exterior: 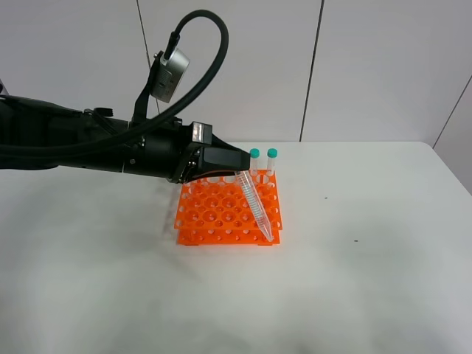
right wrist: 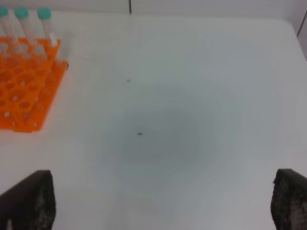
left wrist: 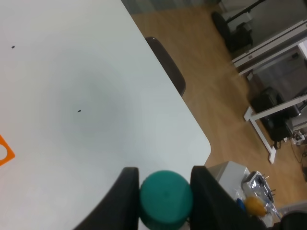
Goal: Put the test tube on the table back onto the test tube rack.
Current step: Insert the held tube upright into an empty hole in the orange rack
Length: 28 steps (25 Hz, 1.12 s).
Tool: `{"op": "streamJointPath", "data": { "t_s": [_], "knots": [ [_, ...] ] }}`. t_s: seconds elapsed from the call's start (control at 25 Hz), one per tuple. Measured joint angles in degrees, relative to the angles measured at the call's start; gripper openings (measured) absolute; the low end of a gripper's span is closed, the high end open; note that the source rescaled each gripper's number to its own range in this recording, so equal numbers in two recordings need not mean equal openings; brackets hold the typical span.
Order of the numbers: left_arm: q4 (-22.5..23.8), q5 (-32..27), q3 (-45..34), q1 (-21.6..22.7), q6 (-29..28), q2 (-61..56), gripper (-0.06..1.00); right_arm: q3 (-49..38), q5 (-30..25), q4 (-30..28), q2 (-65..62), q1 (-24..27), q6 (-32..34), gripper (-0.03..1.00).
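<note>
My left gripper (exterior: pixel 234 164) is shut on the test tube (exterior: pixel 256 206) near its teal cap (left wrist: pixel 165 199). It holds the tube tilted over the orange test tube rack (exterior: pixel 225 210), with the pointed tip down at the rack's front right corner. In the left wrist view the cap sits between the two dark fingers (left wrist: pixel 125 194). My right gripper (right wrist: pixel 158 211) is open and empty above the white table (exterior: pixel 369 258), right of the rack (right wrist: pixel 24 91). It does not show in the exterior high view.
Two upright teal-capped tubes (exterior: pixel 263 161) stand at the rack's back right; the right wrist view shows three (right wrist: pixel 24 19). The left arm hides the rack's back left. The table's right edge and a wooden floor (left wrist: pixel 230 96) lie beyond.
</note>
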State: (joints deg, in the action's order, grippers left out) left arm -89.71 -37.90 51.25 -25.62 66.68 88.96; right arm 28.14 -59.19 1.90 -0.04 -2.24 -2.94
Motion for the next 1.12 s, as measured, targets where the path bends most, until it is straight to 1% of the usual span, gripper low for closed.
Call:
{"op": "streamJointPath", "data": {
  "t_s": [0.2,0.4,0.68,0.8,0.88,0.96,1.04,1.08,1.12],
  "knots": [
    [-0.05,0.07,0.00,0.00,-0.55,-0.63,0.00,0.00,0.00,0.36,-0.18,0.00,0.00,1.00],
    [-0.11,0.62,0.00,0.00,-1.04,-6.42,0.00,0.00,0.00,0.42,-0.18,0.00,0.00,1.00],
    [-0.03,4.57,0.00,0.00,-0.66,-16.46,0.00,0.00,0.00,0.45,-0.18,0.00,0.00,1.00],
    [2.20,7.31,0.00,0.00,0.03,-19.94,0.00,0.00,0.00,0.45,-0.18,0.00,0.00,1.00],
    [5.19,9.87,0.00,0.00,0.24,-21.98,0.00,0.00,0.00,0.45,-0.18,0.00,0.00,1.00],
    [10.05,13.67,0.00,0.00,0.28,-23.67,0.00,0.00,0.00,0.45,-0.18,0.00,0.00,1.00],
    [18.35,17.84,0.00,-0.16,-0.29,-24.98,0.00,0.00,0.00,0.45,-0.18,0.00,0.00,1.00],
    [22.57,19.12,0.00,-0.37,-1.44,-25.40,0.00,0.00,0.00,0.45,-0.18,0.00,0.00,1.00],
    [28.03,20.02,0.00,-0.45,-3.47,-25.62,0.00,0.00,0.00,0.45,-0.18,0.00,0.00,1.00]
  ]
}}
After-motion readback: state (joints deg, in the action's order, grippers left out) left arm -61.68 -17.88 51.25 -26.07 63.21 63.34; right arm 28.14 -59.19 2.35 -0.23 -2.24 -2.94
